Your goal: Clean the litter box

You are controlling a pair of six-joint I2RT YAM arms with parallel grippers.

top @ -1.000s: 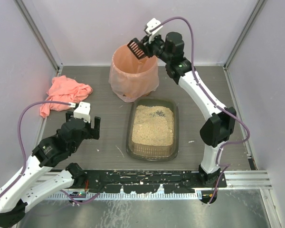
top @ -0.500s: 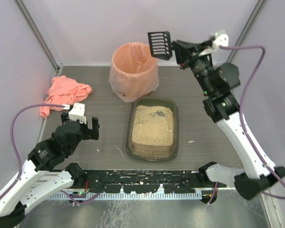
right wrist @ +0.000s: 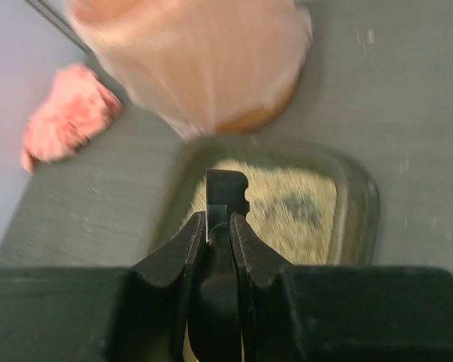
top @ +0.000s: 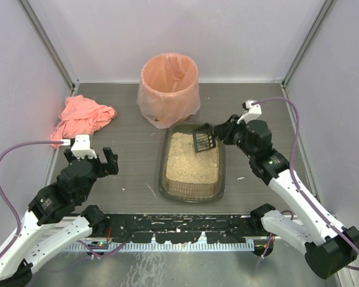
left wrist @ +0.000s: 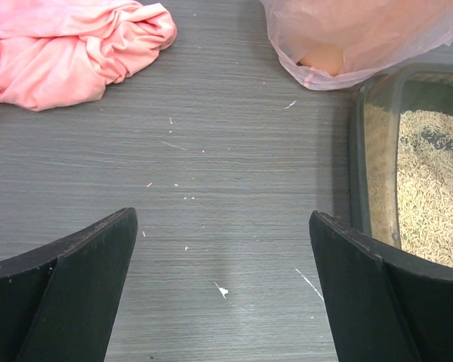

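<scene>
From above, the litter box [top: 163, 173] lies on the grey surface [top: 125, 128] between the two arms, just in front of the bin [top: 167, 89] lined with a peach bag. The right claw [top: 223, 133] is clamped on the handle of a black slotted scoop [top: 204, 139]. The scoop's blade hangs over the far right corner of the beige granules [top: 188, 164]. The left claw [top: 100, 160] stands spread wide and empty, well to the left of the box. A pink cloth [top: 81, 118] is bunched at the far left.

The left wrist view shows both fingers [left wrist: 75, 286] wide apart above bare surface, with the box's left wall at the right edge.

The right wrist view is blurred. The fingers [right wrist: 183, 249] pinch the scoop's handle, and beyond it the granules show a dark patch, possibly a clump.
</scene>
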